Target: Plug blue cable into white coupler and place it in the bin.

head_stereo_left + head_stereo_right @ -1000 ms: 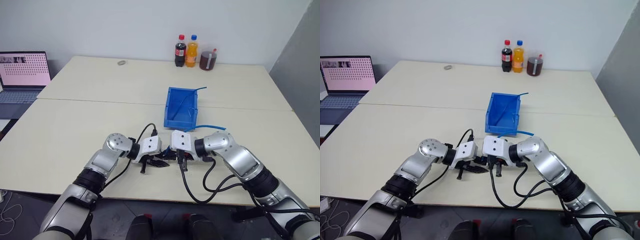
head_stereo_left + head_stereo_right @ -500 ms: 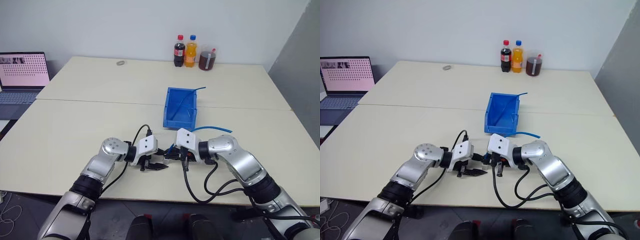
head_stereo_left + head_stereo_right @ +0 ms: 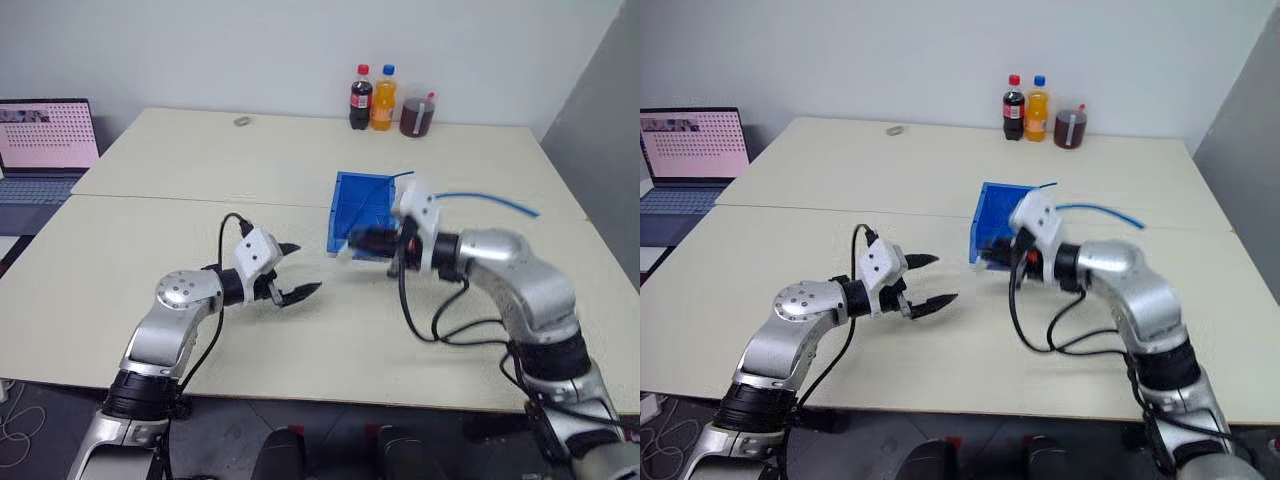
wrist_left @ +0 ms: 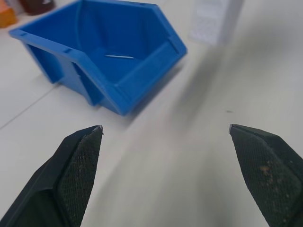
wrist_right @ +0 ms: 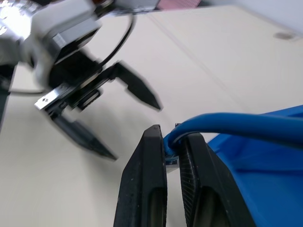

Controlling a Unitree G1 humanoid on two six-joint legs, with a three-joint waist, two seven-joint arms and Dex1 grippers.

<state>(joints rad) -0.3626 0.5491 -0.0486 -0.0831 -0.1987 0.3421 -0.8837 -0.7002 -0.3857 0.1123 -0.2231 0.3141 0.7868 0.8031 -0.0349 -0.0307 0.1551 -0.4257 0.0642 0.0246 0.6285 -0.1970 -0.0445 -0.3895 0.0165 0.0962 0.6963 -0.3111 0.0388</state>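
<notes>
Both arms have lifted off the worktop (image 3: 150, 250) and drawn apart. Left end effector (image 3: 292, 270) now hangs spread wide and empty. Right end effector (image 5: 171, 156) is clamped narrow on the blue cable (image 5: 236, 124) near its end, raised at the front lip of the bin (image 3: 362, 205); the cable trails behind it.
</notes>
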